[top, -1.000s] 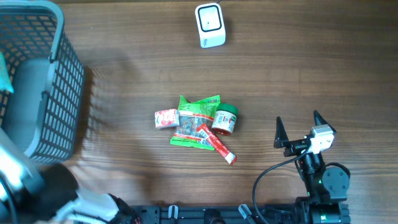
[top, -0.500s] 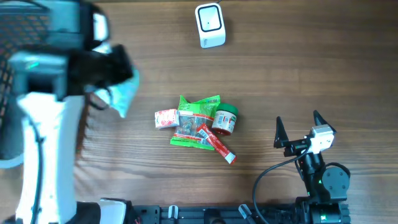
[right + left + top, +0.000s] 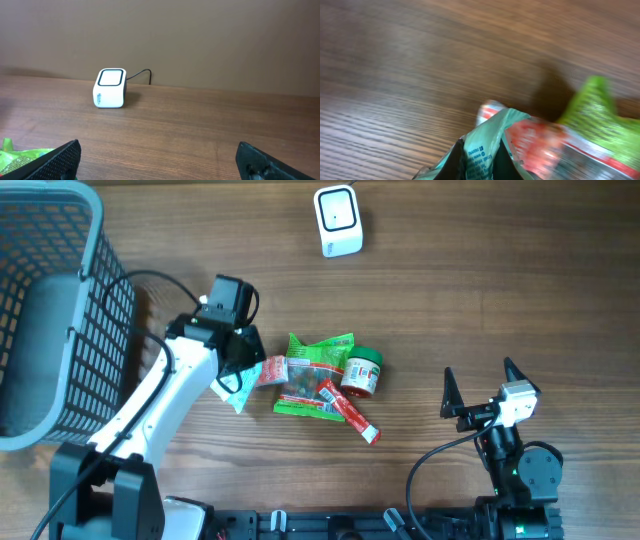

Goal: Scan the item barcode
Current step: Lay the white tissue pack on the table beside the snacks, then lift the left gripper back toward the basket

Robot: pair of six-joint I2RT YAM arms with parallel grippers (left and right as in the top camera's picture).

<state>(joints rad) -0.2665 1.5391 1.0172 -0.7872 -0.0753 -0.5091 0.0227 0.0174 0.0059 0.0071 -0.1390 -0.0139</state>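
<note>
Wood-grain surface (image 3: 500, 280) from overhead: my left claw (image 3: 236, 376) is clenched on a pale teal packet (image 3: 231, 393), which sits just left of the item pile, beside a small red-and-white packet (image 3: 268, 370). The pile also has a green packet (image 3: 322, 350), a green-lidded jar (image 3: 362, 372) and a red stick (image 3: 352, 414). The white scanner (image 3: 337, 220) is at the far edge, well apart from the teal packet. A grey basket (image 3: 105, 255) is at the left. My right claw (image 3: 478, 380) is released and empty, at the near right.

Left wrist view is blurred: the teal packet is pinched between my dark fingers (image 3: 451, 165), with printed text on it and the red and green wrappers just beyond.

Right wrist view: jaws spread wide, the scanner ahead on the surface.
</note>
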